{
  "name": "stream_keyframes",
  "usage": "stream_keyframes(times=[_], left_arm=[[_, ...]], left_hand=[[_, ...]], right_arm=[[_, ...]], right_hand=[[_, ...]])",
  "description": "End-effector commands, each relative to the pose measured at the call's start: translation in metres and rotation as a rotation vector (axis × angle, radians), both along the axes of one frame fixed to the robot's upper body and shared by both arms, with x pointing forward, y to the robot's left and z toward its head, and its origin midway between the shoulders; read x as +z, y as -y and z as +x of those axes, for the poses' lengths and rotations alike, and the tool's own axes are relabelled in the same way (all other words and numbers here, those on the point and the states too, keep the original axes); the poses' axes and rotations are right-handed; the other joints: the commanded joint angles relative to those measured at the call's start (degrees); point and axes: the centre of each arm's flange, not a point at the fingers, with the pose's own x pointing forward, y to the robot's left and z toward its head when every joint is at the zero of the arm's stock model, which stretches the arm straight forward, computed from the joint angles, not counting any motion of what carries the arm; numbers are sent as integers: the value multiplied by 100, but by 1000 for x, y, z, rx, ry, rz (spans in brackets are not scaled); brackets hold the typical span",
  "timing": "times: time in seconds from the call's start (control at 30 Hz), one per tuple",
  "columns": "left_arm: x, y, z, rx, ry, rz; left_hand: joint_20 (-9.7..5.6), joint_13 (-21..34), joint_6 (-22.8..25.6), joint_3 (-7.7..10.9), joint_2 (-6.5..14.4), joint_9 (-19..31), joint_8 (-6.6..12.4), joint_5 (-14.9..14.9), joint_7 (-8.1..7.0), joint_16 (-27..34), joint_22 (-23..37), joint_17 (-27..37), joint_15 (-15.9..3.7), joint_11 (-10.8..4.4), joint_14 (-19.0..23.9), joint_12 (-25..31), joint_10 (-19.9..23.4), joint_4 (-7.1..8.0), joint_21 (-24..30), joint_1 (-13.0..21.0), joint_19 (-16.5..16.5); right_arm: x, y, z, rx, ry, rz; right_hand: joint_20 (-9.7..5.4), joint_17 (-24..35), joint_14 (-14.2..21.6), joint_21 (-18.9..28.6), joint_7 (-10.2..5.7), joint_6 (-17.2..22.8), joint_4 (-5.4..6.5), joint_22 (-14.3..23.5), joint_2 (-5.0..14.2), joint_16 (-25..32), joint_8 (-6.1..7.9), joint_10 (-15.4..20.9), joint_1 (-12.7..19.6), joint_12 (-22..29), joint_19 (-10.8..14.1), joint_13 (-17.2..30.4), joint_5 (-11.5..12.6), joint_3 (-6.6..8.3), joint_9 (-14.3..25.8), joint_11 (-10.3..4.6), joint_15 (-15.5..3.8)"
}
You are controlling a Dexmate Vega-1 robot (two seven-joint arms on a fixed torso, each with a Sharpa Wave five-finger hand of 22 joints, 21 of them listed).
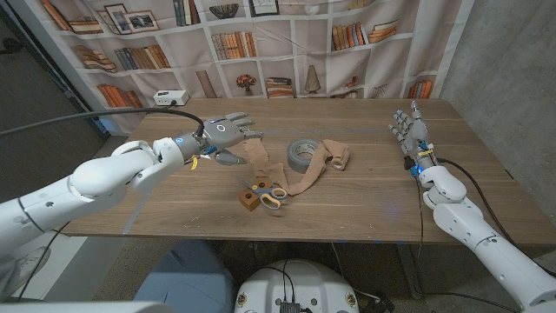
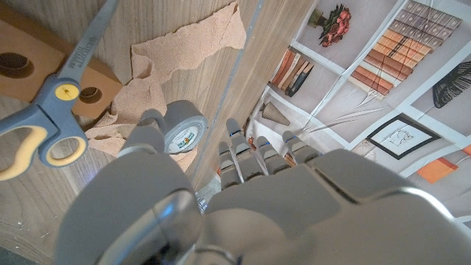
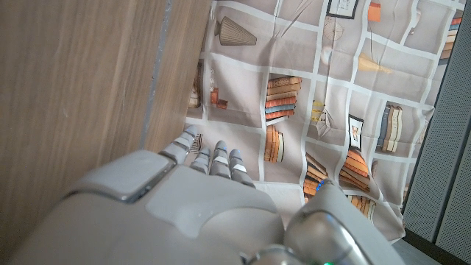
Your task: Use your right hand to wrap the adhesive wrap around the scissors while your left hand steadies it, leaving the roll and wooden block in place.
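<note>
Right now the left hand point(image 1: 228, 135) hangs over the wooden table point(image 1: 365, 187) left of centre, its fingers spread and holding nothing; in the head view its fingertips reach over the upper end of the tan adhesive wrap point(image 1: 300, 178), though whether they touch it cannot be told. That wrap runs in a loose, crumpled band from beside the left hand down toward the scissors point(image 1: 271, 196) and then up to the right, where its remaining roll point(image 1: 337, 155) lies on its side. The scissors, with grey and yellow handles, lie near the table's middle on the wrap's lower bend, just beside the small wooden block point(image 1: 251, 199), which has round holes in it. From the left wrist view, the scissors' blade point(image 2: 87, 46) crosses over the block point(image 2: 29, 59). A grey roll of duct tape point(image 1: 302, 153) stands flat between the two arms of the wrap, close to the tan roll. Far off by the table's right edge, the right hand point(image 1: 411, 130) is held level with its fingers extended and apart, empty, well apart from the scissors and wrap.
</note>
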Motion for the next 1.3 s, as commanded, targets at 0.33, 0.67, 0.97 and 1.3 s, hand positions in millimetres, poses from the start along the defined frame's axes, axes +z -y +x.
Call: stream_keyframes(times=[0.33, 0.67, 0.97, 1.3], left_arm=[[-7, 2, 5, 45, -72, 33], [-13, 5, 6, 51, -110, 43], [-9, -1, 10, 75, -145, 16], [-3, 3, 6, 90, -152, 63]], left_hand=[[23, 29, -10, -91, -138, 5, 3, -3, 3, 13, 10, 13, -39, 1, -27, 6, 46, 33, -16, -59, -36], [64, 53, 110, -137, -225, 5, 65, 17, 37, -29, 9, 13, -17, -61, -191, 20, 137, 25, -34, -66, -116], [72, 72, 125, -185, -276, 5, 70, 20, 15, 16, 10, 16, -32, -68, -121, 39, 208, 48, -24, -114, -111], [72, 85, 168, -202, -339, 5, 89, 41, -10, 9, 8, 16, -50, -97, -153, 39, 241, 16, -25, -77, -126]], right_arm=[[-3, 8, 0, -22, -10, 15], [-2, 8, 2, -20, -9, 12], [-1, 12, 3, -31, -12, 20], [-2, 19, 4, -39, -2, 41]], right_hand=[[17, 1, 5, 17, 0, -17, -47, 19, 47, 44, 12, 34, 8, -13, 22, 17, -18, 19, 24, 28, -9], [13, 2, 10, 16, -3, -13, -51, 19, 55, 44, 14, 42, 5, -13, 22, 18, -18, 20, 23, 31, -11], [14, 2, 8, 14, -12, -6, -55, 19, 61, 42, 17, 40, 4, -17, 21, 18, -18, 21, 23, 28, -11], [16, 3, 6, 15, -26, 3, -59, 19, 69, 40, 20, 37, 3, -20, 25, 18, -18, 23, 23, 19, -9]])
